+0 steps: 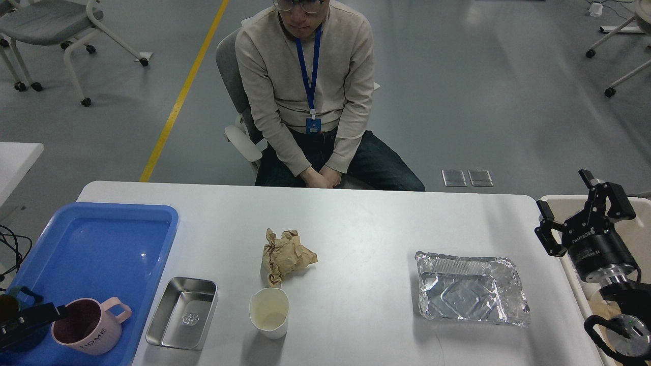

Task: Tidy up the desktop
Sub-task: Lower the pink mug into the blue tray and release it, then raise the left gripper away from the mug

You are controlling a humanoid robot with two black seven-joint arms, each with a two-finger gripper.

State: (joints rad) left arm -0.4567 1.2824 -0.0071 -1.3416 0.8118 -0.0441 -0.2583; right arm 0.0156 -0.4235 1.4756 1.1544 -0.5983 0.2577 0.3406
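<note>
Open desktop [356,223] between crumpled paper [286,254] and foil tray [470,287]; paper cup [269,312] sits at paper's six o'clock, steel tin [182,312] at cup's nine.

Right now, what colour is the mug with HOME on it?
Pink, dark inside. The mug shows best in the head view, in the blue tray.

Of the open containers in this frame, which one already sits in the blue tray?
The pink mug. It stands in the blue tray; the steel dish, paper cup and foil pan rest directly on the desktop.
</note>
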